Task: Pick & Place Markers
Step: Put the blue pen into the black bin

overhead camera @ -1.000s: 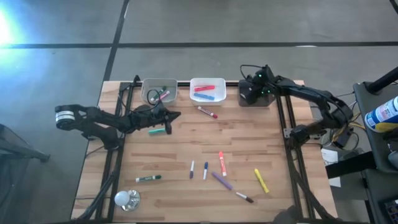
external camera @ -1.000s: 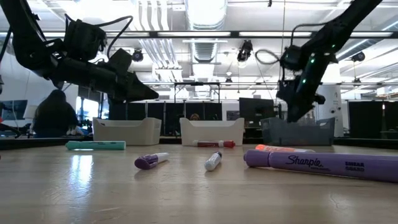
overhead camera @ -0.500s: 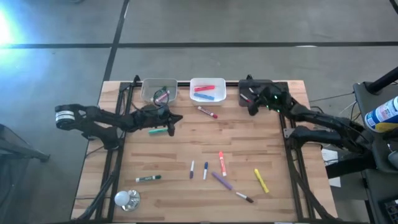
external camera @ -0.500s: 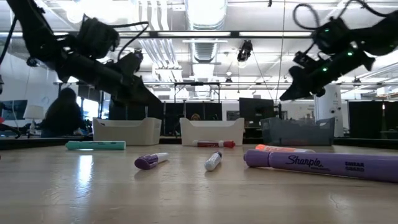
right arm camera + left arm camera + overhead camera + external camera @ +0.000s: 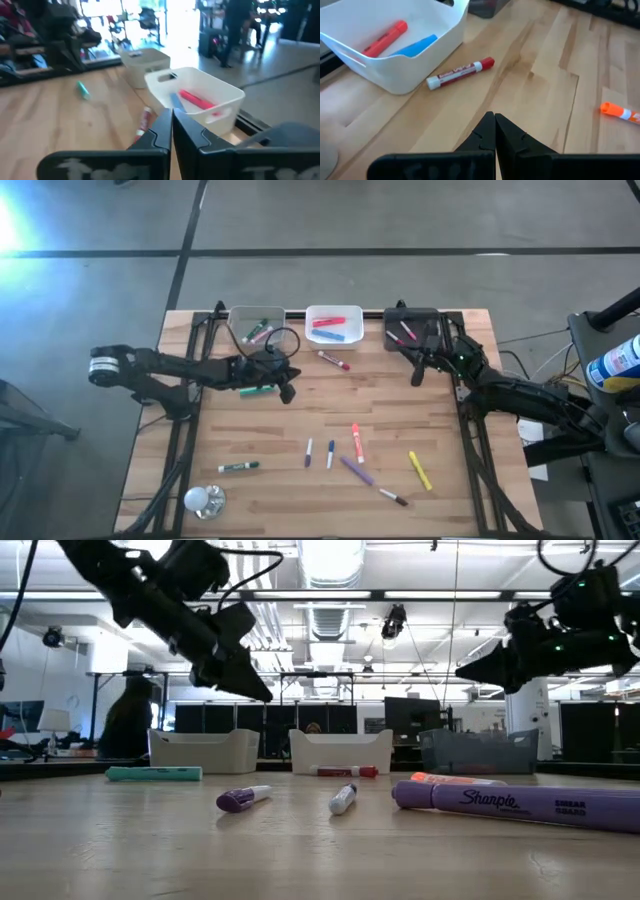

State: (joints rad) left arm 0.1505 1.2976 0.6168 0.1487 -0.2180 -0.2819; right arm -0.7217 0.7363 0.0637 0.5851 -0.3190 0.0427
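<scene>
Several markers lie on the wooden table: a red-and-white one (image 5: 334,360), a green one (image 5: 257,390), an orange one (image 5: 356,442), a purple one (image 5: 355,470) and a yellow one (image 5: 420,470). More lie in the clear bin (image 5: 257,328), the white bin (image 5: 333,323) and the black bin (image 5: 413,330). My left gripper (image 5: 288,393) hangs shut and empty above the table beside the green marker, left of the red-and-white marker (image 5: 460,73). My right gripper (image 5: 418,376) hangs shut and empty just near of the black bin.
A white light bulb (image 5: 203,499) rests at the near left corner. A green marker (image 5: 238,467), a small purple one (image 5: 308,451), a blue one (image 5: 331,453) and a black-tipped one (image 5: 392,497) lie in the near half. The red-and-white marker lies between the grippers.
My right gripper has drawn back from over the black bin toward the table's near edge and tipped from pointing down to nearly level. My left gripper has moved toward the near edge and a little to the right, staying shut. No marker on the table has moved.
</scene>
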